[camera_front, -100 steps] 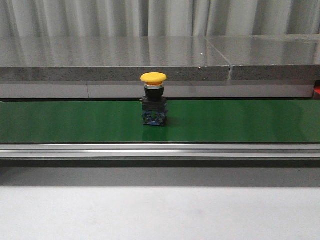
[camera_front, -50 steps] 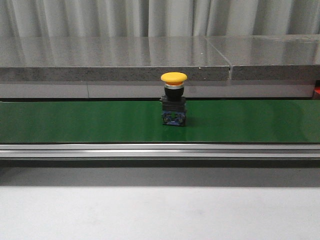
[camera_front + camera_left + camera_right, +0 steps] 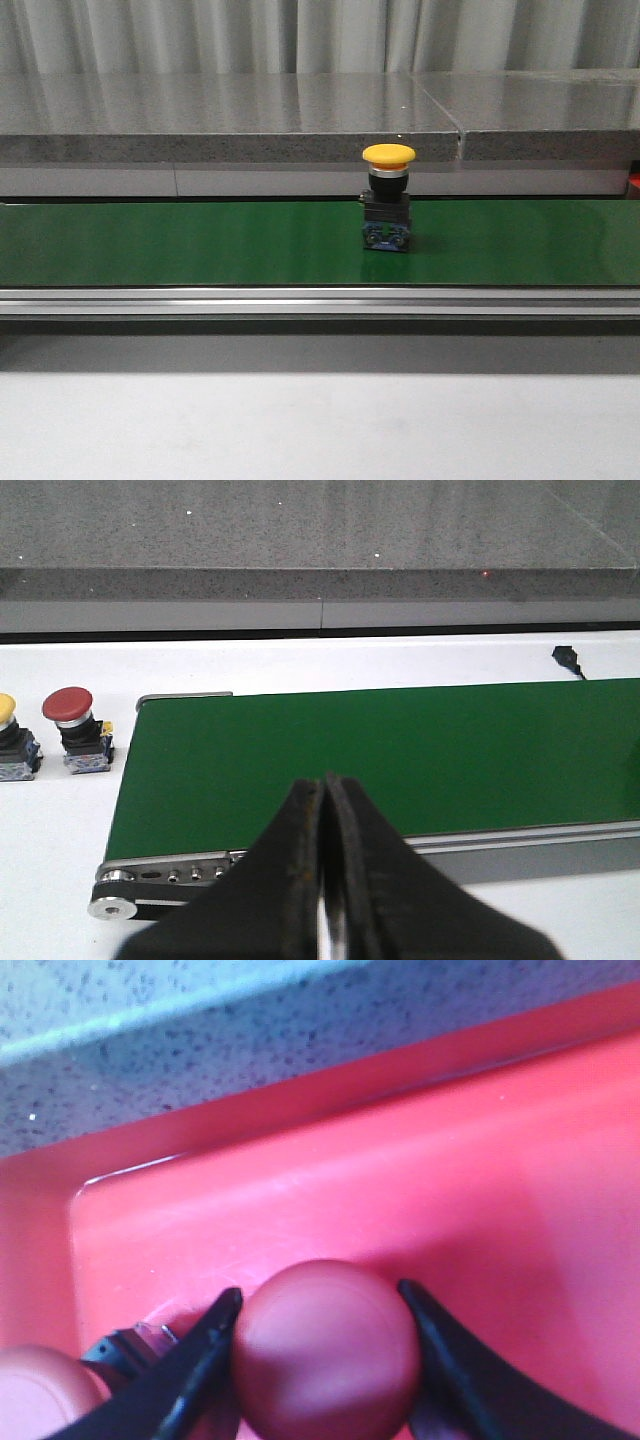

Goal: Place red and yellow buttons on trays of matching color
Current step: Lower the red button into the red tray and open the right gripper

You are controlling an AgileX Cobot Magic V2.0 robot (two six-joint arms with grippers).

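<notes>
A yellow button (image 3: 388,155) on a black base stands upright on the green conveyor belt (image 3: 180,245) in the front view, right of centre. My right gripper (image 3: 320,1296) is shut on a red button (image 3: 325,1350), its fingers against both sides of the cap, low over the red tray (image 3: 400,1180). Another red button (image 3: 35,1392) lies in that tray beside it. My left gripper (image 3: 324,785) is shut and empty, above the belt's near edge. A red button (image 3: 68,706) and a yellow button (image 3: 6,715), cut by the frame edge, stand on the white table beside the belt's end. No yellow tray is in view.
A grey stone ledge (image 3: 230,115) runs behind the belt. The belt's metal rail (image 3: 320,300) and end roller (image 3: 115,905) border it. A small black cable end (image 3: 568,658) lies on the white table beyond the belt. Neither arm shows in the front view.
The yellow button has travelled to the right along the belt, from left of centre to right of centre, staying upright.
</notes>
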